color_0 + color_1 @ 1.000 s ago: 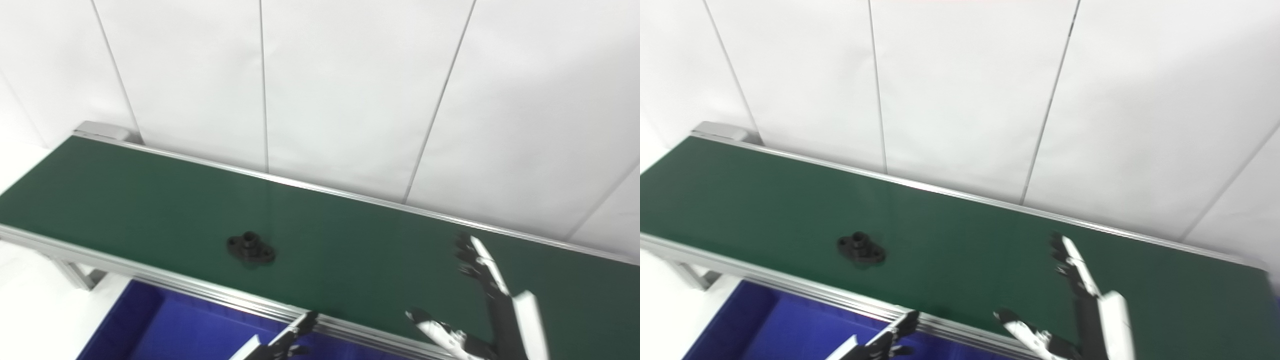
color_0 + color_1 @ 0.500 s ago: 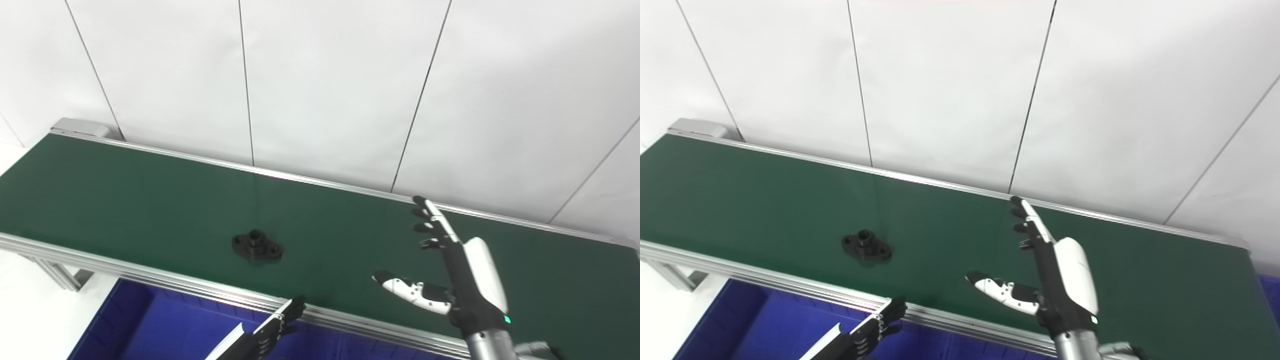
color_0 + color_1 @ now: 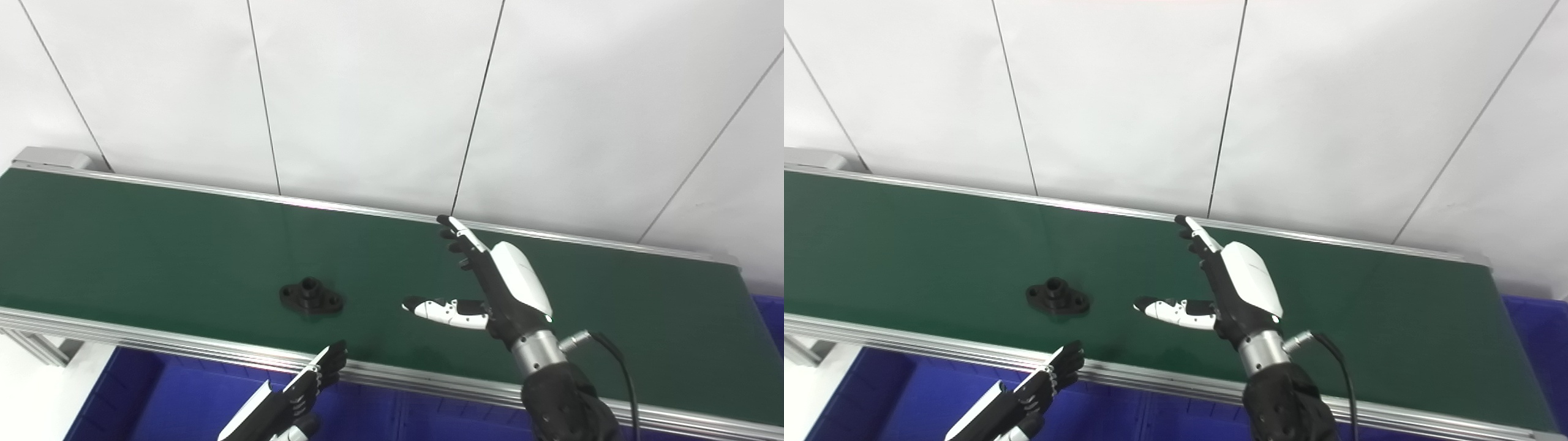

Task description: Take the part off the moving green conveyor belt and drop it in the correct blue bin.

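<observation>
At the bottom of the frame, a blue bin [image 3: 153,398] is seen below the conveyor's aluminium rail [image 3: 429,383]. The left hand [image 3: 288,401] is held over it at lower centre, fingers straight, holding nothing. Above, on the green conveyor belt [image 3: 153,245], a black flanged part [image 3: 310,296] lies flat left of centre, its long axis running left to right, its collar pointing up. To its right, apart from it, the right hand [image 3: 496,288] is spread open and empty. White wall panels [image 3: 367,92] fill the upper frame.
</observation>
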